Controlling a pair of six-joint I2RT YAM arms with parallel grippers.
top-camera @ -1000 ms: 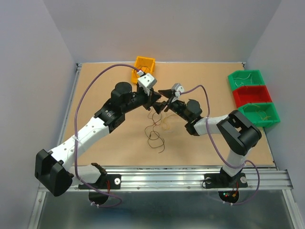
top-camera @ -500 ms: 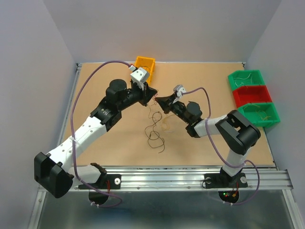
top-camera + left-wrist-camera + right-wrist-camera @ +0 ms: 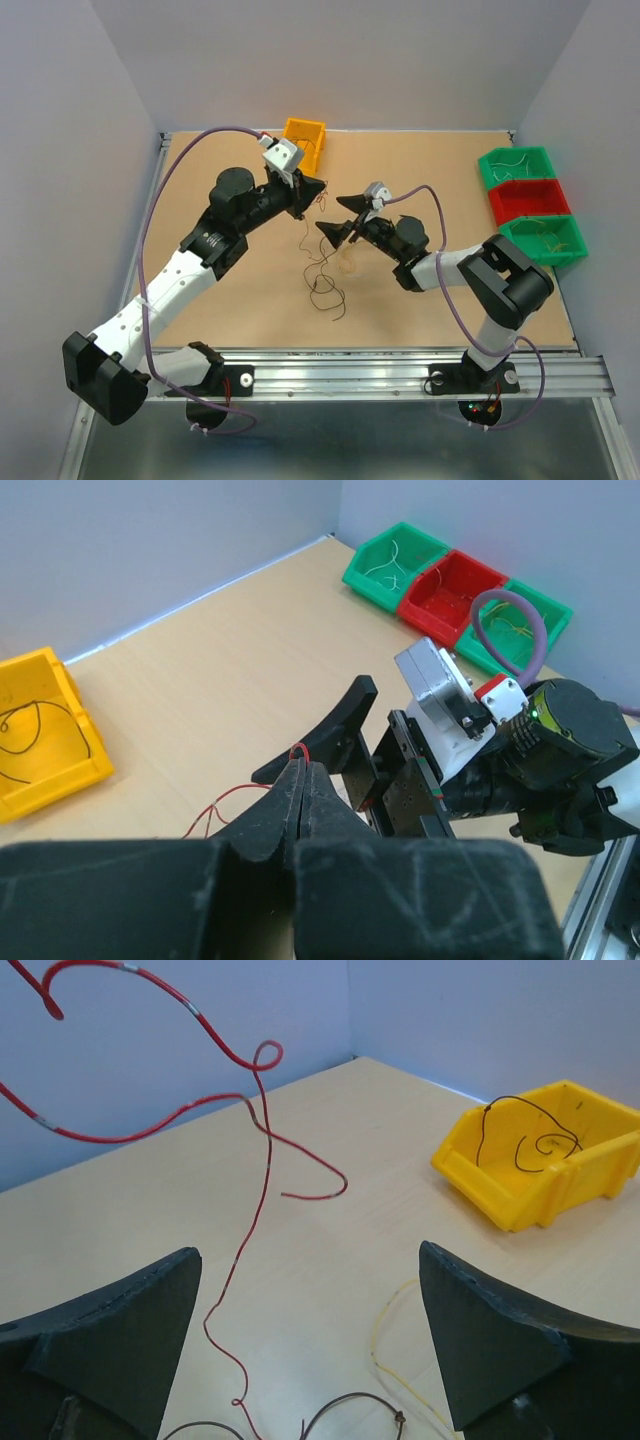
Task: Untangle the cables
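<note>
L gripper [image 3: 303,770]: pinched shut on red cable [image 3: 214,1032], held up off table [image 3: 450,300].
R gripper [image 3: 335,217]: jaws wide apart, gripping nothing; red cable dangles close by.
Other cables [image 3: 322,285]: loose on table, nearer.

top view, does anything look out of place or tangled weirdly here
One red wire hangs in mid-air, pinched by the shut left gripper, rather than lying on the table. Its lower end trails down to the dark wire and yellow wire below, so they may be snagged together.
</note>
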